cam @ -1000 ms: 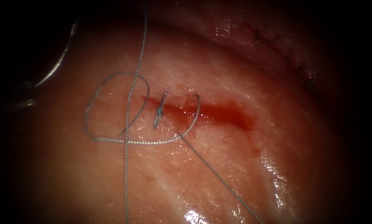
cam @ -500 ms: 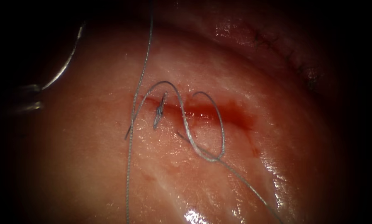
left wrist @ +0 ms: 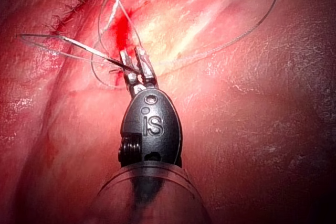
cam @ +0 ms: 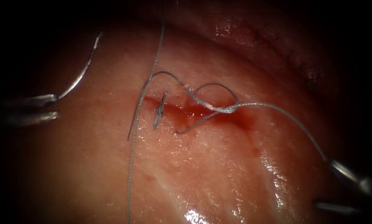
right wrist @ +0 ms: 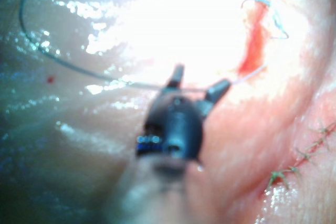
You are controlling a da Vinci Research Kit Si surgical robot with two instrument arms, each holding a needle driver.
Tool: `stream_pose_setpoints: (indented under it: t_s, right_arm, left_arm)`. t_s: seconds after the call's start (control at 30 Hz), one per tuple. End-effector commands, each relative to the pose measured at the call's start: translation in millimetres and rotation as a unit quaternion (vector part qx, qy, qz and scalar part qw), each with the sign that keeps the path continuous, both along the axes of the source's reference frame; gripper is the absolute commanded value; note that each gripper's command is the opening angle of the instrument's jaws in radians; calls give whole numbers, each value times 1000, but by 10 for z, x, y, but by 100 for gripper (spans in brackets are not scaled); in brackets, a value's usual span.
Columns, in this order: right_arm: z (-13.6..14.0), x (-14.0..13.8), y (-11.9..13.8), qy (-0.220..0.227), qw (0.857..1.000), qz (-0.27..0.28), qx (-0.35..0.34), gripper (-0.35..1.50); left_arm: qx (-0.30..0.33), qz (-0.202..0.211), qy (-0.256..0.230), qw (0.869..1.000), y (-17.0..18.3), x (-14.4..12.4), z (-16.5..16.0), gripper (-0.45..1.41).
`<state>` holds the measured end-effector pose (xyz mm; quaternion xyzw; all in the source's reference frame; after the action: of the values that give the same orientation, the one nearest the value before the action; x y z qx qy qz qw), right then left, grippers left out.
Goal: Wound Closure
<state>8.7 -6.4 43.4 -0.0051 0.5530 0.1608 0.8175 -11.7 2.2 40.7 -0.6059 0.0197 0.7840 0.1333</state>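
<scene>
Two tools are at work. The left gripper is clamped on the needle near one end of its curve. It holds the needle clear of the tissue, well to the left of the cut. The right gripper sits low on the right with its jaws apart, and the thread runs in a loose curve to its upper jaw. It seems to lie across the jaws, not pinched, though I cannot be sure.

I judge the step to be tying a knot, drawing the throw down. Over the last second a wide loop lying left of the cut has shrunk and travelled right, and it is now a small crossing sitting over the cut. Any further pull calls for a steady, level draw, so the crossing settles on the cut without dragging its edges. It also needs a firm hold on the strand, and the needle kept away from the slack.

By count:
- one needle
- one thread, looped once over the cut, with a long run hanging down the left side
- one open cut holding red fluid
- one finished stitch near the cut's left end
- one older sewn line far to the upper right
</scene>
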Motion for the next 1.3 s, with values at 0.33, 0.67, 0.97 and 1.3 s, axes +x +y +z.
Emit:
stream_pose_setpoints:
  t_s: [0.33, 0.67, 0.97, 1.3]
  right_arm:
    - [-18, -5, -1, 49, 992, -78, 87, 133]
    - [-32, -97, 75, -23, 997, -14, 72, 148]
    - [-69, -201, 115, 65, 991, 18, 114, 145]
    - [-58, -63, 137, 46, 992, 65, 94, 146]
  left_arm:
    - [5, 5, -4, 1000, -2, 2, 10, -45]
    - [5, 6, -5, 1000, -1, 4, 10, -45]
    - [5, 7, -5, 1000, -1, 5, 10, -45]
    - [4, 5, -4, 1000, -3, 0, 11, -45]
